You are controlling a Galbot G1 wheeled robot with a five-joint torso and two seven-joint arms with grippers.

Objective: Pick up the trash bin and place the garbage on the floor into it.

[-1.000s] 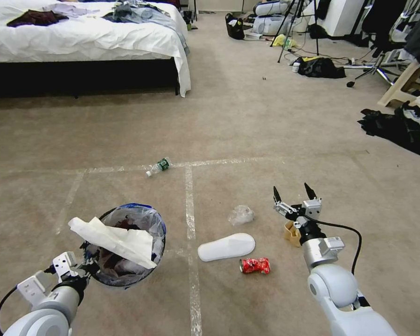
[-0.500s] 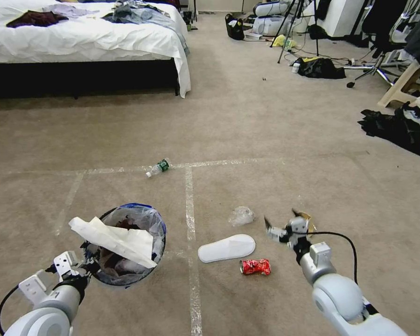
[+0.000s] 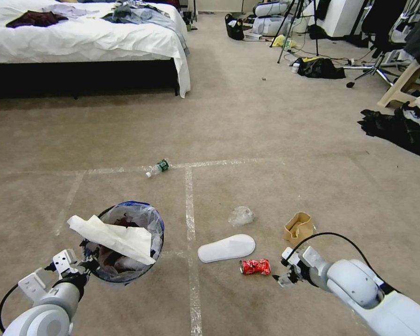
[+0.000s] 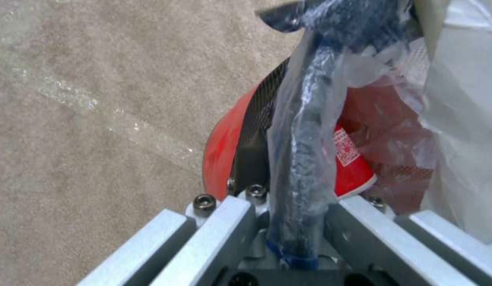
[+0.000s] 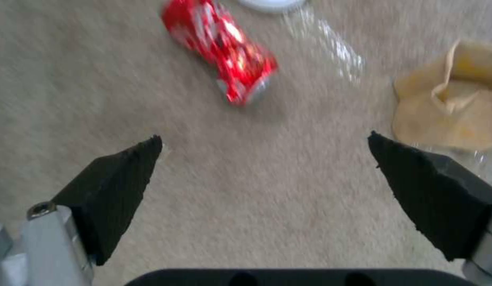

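The trash bin (image 3: 126, 224), lined with a blue-edged clear bag, hangs at the lower left with white paper (image 3: 112, 237) draped over its rim. My left gripper (image 3: 85, 267) is shut on that rim; the left wrist view shows the bag-wrapped rim (image 4: 304, 159) between the fingers and the red base (image 4: 219, 155) below. My right gripper (image 3: 281, 272) is open, low over the carpet just right of the crushed red can (image 3: 255, 266). In the right wrist view the can (image 5: 224, 51) lies ahead of the open fingers (image 5: 118, 178), with the brown cardboard piece (image 5: 452, 115) to one side. A bottle (image 3: 157, 167) lies farther off.
A white slipper (image 3: 227, 247) and a crumpled clear plastic piece (image 3: 241, 215) lie by the can, with the cardboard piece (image 3: 298, 227) behind my right gripper. A bed (image 3: 79, 42) stands at the back left. Black clothes (image 3: 401, 128), a stool and tripods crowd the right.
My right arm has drawn back and dropped from over the cardboard to beside the red can, uncovering the cardboard. The left arm and the bin have hardly moved.
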